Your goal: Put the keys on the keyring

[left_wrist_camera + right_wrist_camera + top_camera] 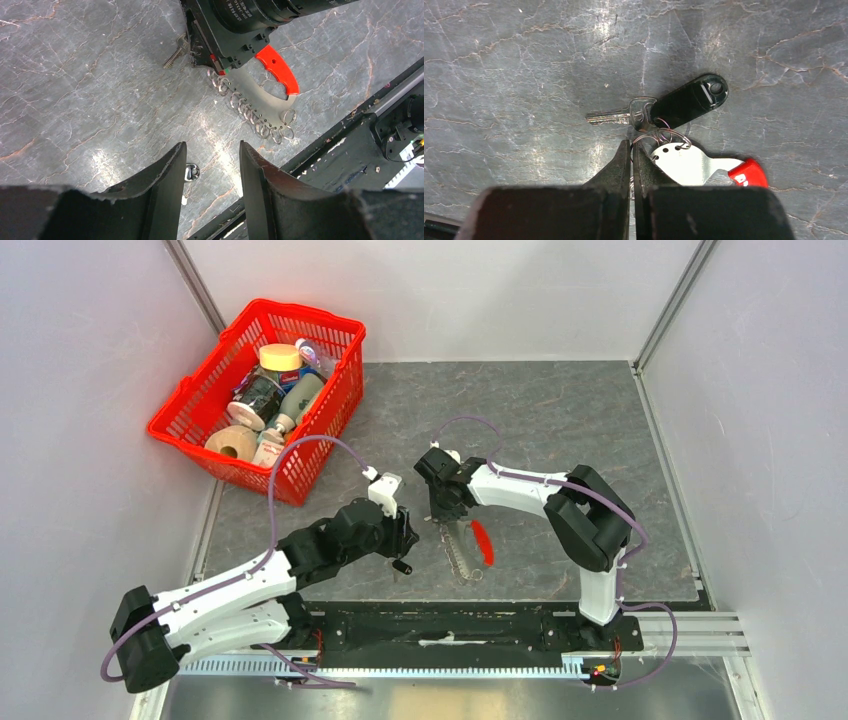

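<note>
— Above?
— A red basket point(258, 400) fills the table's point(560, 420) far-left corner. The keyring point(462, 552) lies toward the near edge, its far end under the right gripper point(447, 518).
— Left wrist?
— The left gripper point(212, 150) hangs open; one finger half hides a small metal item point(191, 172).
— Right wrist?
— Jaws clenched beside the rings, with the key point(610, 118) and black fob point(689, 102) touching them. Whether a ring is pinched is unclear.

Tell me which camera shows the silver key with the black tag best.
Right wrist: the key lies flat and unblocked ahead of the right gripper, blade, head and black tag all clear. The left wrist view shows only its blade and part of its head beside that gripper. The top external view does not resolve it.
</note>
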Controlling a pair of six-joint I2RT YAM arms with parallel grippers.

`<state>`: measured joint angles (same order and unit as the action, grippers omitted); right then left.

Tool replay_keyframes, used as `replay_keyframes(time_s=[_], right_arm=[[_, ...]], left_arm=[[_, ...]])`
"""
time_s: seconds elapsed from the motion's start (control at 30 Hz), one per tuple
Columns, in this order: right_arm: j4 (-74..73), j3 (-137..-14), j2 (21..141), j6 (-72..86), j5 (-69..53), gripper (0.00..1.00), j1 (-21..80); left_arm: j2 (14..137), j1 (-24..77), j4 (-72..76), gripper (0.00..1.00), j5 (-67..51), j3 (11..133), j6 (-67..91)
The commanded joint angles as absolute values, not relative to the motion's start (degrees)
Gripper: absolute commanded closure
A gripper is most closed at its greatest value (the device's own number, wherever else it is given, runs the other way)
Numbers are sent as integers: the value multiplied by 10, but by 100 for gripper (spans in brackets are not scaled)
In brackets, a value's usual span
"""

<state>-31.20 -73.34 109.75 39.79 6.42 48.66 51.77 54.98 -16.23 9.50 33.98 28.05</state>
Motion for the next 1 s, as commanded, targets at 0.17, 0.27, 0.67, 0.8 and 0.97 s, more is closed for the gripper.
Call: replay_keyframes(time_s=[0.17, 0.27, 0.67, 0.8, 0.97], right_arm=[[-329, -758, 1070, 384, 89, 100, 491], [-338, -752, 1039, 378, 89, 100, 492], [-354, -695, 869, 325, 44, 100, 491], [-347, -681, 817, 290, 8, 100, 491], [-352, -683, 754, 247, -77, 100, 491]], left_arm=[[495, 546, -158, 49, 98, 343, 296], [481, 547, -167, 49, 94, 349, 296], [415, 547, -188, 49, 62, 376, 292], [398, 547, -190, 49, 38, 387, 296], [369, 547, -200, 49, 9, 407, 296]])
